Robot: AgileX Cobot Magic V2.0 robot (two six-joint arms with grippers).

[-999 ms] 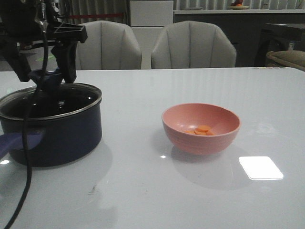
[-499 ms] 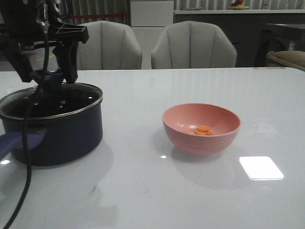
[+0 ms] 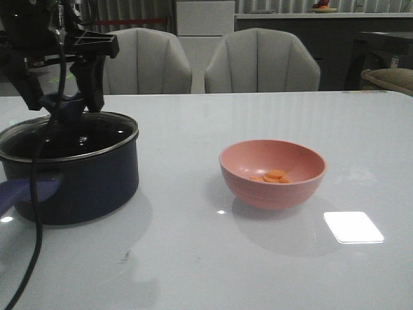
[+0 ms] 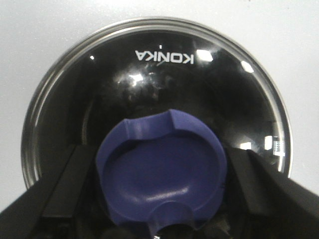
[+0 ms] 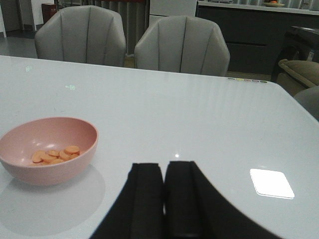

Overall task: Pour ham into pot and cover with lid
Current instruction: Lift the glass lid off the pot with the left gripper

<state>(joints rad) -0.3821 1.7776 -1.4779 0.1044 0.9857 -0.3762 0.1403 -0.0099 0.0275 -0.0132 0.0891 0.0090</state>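
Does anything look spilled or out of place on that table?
Nothing is spilled. The odd part: the dark glass lid already sits on the dark navy pot, while the orange ham slices still lie in the pink bowl.

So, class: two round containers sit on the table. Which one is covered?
The dark pot, beside the left gripper: its glass lid is on. The pink bowl is open, showing ham.

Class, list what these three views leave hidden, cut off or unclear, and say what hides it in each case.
- Inside of the pot: hidden in the front and left wrist views by the dark lid.
- Pot handle: cut off by the front view's left edge.
- Left hand grip on the knob: contact unclear, dim in both views.
- Ham count: slices overlap in the bowl.
- Right hand: outside the front view.
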